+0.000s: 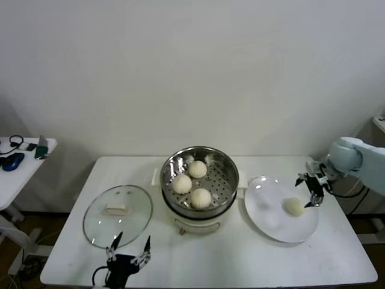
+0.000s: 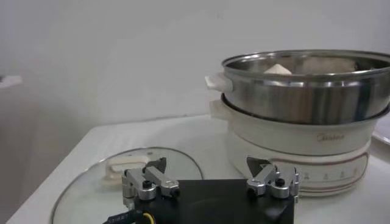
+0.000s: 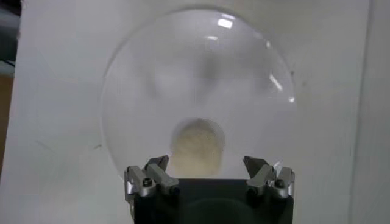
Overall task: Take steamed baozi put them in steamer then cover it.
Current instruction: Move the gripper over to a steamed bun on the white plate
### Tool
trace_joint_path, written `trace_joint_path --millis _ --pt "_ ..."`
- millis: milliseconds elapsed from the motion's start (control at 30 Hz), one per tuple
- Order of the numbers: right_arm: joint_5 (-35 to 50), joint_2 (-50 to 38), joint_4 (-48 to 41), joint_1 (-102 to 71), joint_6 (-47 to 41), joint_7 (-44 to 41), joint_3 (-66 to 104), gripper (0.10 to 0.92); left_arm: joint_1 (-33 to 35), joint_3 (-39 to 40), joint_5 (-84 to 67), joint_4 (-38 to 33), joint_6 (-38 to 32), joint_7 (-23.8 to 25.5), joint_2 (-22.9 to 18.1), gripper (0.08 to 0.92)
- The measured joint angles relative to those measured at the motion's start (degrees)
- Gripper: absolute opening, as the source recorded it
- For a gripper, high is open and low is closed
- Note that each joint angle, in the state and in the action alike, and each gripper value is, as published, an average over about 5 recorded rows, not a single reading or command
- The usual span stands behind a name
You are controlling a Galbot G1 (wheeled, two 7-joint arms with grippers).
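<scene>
Three cream-white baozi (image 1: 191, 182) lie in the shiny steamer (image 1: 224, 164) at the table's middle. One more baozi (image 1: 294, 206) rests on the white plate (image 1: 267, 223) to its right. My right gripper (image 1: 311, 191) hangs open just above and beside that bun; in the right wrist view the baozi (image 3: 196, 146) shows between the spread jaws of the right gripper (image 3: 208, 163). The glass cover (image 1: 118, 215) with its cream handle lies flat left of the steamer. My left gripper (image 1: 128, 245) waits open at the table's front edge, near the cover (image 2: 109, 179).
A side table (image 1: 24, 162) with small items stands at the far left. The steamer sits on a white electric base (image 2: 292, 143). The white tabletop (image 1: 240, 259) lies bare in front of the steamer and plate.
</scene>
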Motion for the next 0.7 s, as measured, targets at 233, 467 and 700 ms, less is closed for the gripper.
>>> trace_joint_path --millis 233,467,700 --pt "-1.73 2.12 -4.91 -7.25 -0.31 0.62 5.91 0.823 0.21 0.12 0.29 0.38 -0.15 -0.07 -0.35 0.823" --pt "-2.85 4.91 -8.79 -10.56 -0.15 1.07 8.85 0.814 0.21 -0.06 0.31 0.50 -0.14 -0.08 -0.35 0.823" --pt "-3.01 6.62 -10.54 -11.94 -0.26 0.87 10.12 0.727 0.29 0.05 0.47 0.40 0.06 -0.11 -0.32 0.823"
